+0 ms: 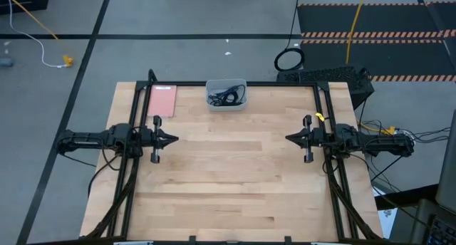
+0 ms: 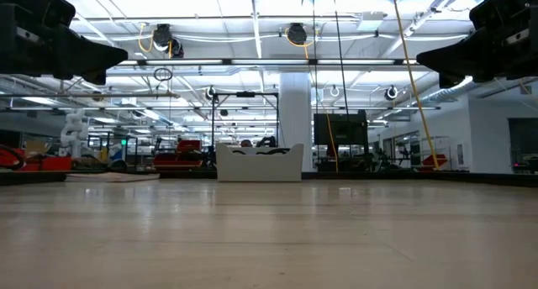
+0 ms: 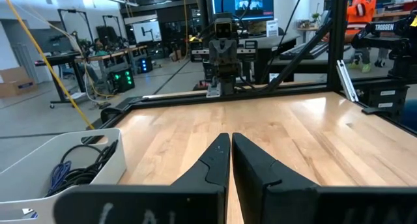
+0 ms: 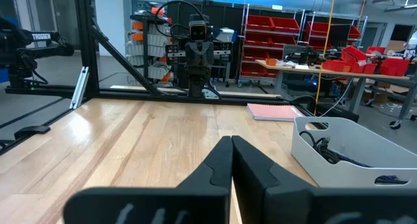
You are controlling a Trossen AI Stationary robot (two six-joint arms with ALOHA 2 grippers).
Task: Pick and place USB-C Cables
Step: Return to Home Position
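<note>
The left gripper and right gripper fingers meet, empty; bin walls half-hide tangled cables.

Smooth wood table bears matt plastic bin of plastic-sheathed USB-C Cables.

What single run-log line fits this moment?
USB-C cables: in gray bin | left gripper: shut, empty, left side | right gripper: shut, empty, right side

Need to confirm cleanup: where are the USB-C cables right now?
High view: the USB-C cables lie inside the gray bin at the middle of the far edge of the table, just right of the pink pad.
</note>
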